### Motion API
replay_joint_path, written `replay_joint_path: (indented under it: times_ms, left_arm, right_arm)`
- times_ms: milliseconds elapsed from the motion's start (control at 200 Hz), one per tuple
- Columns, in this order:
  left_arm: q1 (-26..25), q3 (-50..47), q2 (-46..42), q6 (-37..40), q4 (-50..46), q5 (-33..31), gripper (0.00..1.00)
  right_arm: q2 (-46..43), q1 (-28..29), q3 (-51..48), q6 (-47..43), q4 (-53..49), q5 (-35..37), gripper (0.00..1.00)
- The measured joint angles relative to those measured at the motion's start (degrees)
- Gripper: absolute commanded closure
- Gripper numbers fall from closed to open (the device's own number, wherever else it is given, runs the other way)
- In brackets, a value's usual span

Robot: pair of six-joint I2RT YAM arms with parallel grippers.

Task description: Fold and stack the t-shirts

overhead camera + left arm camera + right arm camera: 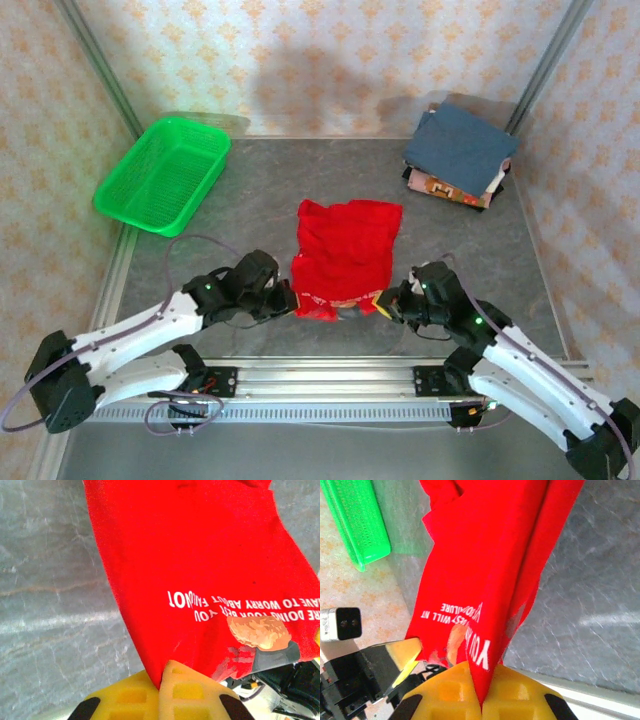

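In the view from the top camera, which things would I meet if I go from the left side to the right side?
green basket → left gripper → red t-shirt, held by both grippers at its near corners → right gripper → stack of folded t-shirts

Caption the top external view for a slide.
Left gripper and right gripper pinch the red t-shirt's near edge; folded stack sits far right.
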Motion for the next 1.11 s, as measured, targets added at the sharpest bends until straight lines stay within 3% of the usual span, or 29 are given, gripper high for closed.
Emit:
replay_joint_path:
  times_ms: [250, 600, 1106]
  left_arm:
    - [-4.92, -0.09, -7.41, -4.74, -4.57, -4.39, 1.00]
    - [-2.03, 11.02, -4.24, -4.94, -7.93, -6.56, 1.00]
    - [14.45, 17.84, 6.97, 2.19, -7.98, 3.32, 1.00]
  right_arm:
    - [-1.42, 5.86, 3.04, 2.86, -6.49, 5.14, 1.00]
    - [6.95, 5.68, 16.41, 0.28, -8.57, 9.90, 1.00]
    - [25.14, -11.72, 28.39, -10.91, -8.02, 1.66, 1.00]
